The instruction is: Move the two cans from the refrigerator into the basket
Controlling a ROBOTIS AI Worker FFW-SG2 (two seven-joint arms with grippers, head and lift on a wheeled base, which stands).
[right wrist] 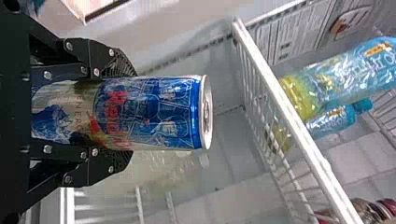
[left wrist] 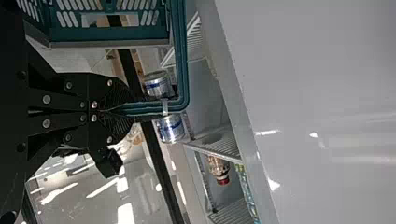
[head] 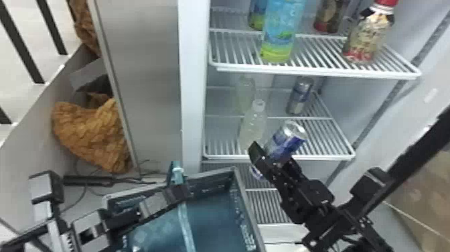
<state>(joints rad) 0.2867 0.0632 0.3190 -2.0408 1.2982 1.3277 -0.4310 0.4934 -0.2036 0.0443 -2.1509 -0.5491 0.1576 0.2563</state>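
Held can (right wrist: 154, 114): your right gripper (right wrist: 130, 113) grips it; your left gripper (left wrist: 135, 109) clasps the basket handle (left wrist: 181, 56).
Likely firm, slippery if damp; hold midbody. The 2nd can (head: 299, 96) stands on the refrigerator shelf (head: 318, 157).

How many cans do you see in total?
2: a held can in the right gripper, and a rear can on a refrigerator shelf. Others may be hidden.

The front can (right wrist: 159, 112) is blue and silver with red lettering. The basket (head: 238, 201) is teal, grey-rimmed; the large bottle (head: 283, 23) pairs blue with yellow-green.
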